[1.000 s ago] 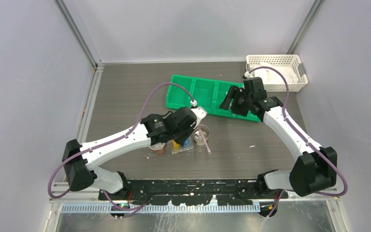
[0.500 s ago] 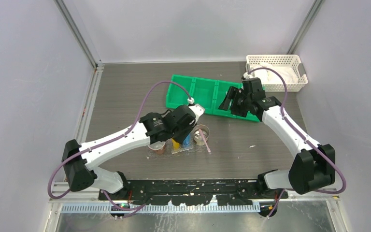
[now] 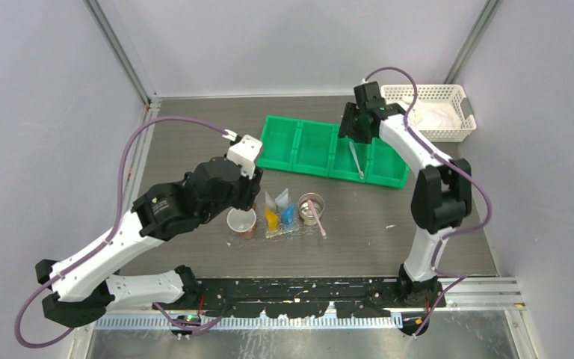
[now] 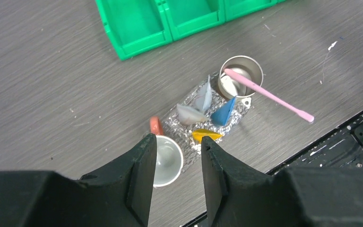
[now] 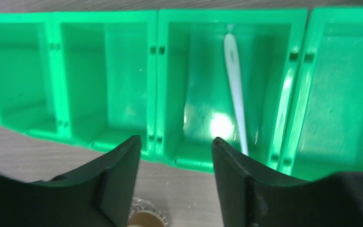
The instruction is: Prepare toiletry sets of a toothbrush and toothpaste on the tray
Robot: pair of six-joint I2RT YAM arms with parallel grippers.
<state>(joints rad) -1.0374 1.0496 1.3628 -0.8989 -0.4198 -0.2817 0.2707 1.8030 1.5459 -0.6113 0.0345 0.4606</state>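
Your left wrist camera separates what the overhead view bunches together. On the crinkly tray (image 4: 238, 105) four toothpaste tubes (image 4: 189, 113) stand tips up: two whitish ones (image 4: 203, 97), a blue one (image 4: 223, 112) and a yellow one (image 4: 205, 135). A red piece (image 4: 156, 125) sits just beside the left cup (image 4: 167, 160); you cannot tell what it belongs to. Only your right wrist camera looks straight down into the green bin (image 5: 153, 75) and its four compartments.

The tray lies mid-table, on the near side of the bin, with one of the two cups at each end.

You have two brushes. The pink toothbrush (image 4: 269, 94) has one end in the right cup (image 4: 240, 78) and slants out over the rim toward the near right. The grey toothbrush (image 5: 235, 90) lies flat in the third compartment from the left, long axis far to near, broader end far.

Your left gripper (image 4: 177, 146) hangs above the tray, fingers apart and empty. Your right gripper (image 5: 175, 144) hovers over the bin, fingers likewise apart, holding nothing.
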